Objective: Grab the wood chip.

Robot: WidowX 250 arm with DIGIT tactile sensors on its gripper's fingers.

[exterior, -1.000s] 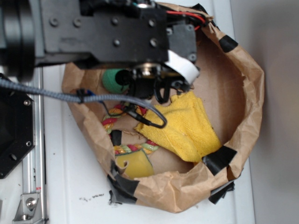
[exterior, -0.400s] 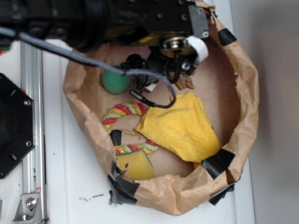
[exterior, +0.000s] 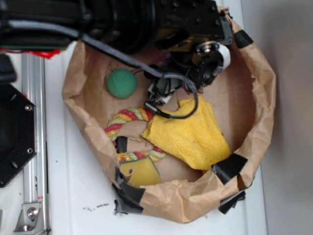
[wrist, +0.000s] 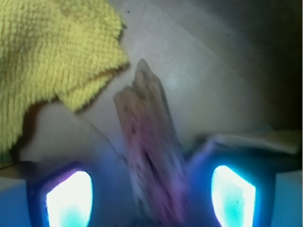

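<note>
The wood chip [wrist: 150, 156] is seen in the wrist view lying lengthwise between the two fingers of the gripper [wrist: 151, 189], its jagged tip pointing away toward bare brown paper. The fingers [wrist: 68, 198] stand apart on either side of the chip; whether they touch it cannot be told from the blurred view. Just beside the chip's tip lies the edge of the yellow cloth [wrist: 52, 52]. In the exterior view the chip is hidden under the gripper [exterior: 195, 81], which is lowered into the paper bag [exterior: 254, 127] above the cloth [exterior: 190, 132]. A green ball [exterior: 122, 83] rests near the gripper, and a coloured rope ring [exterior: 128, 117] lies beside the cloth.
</note>
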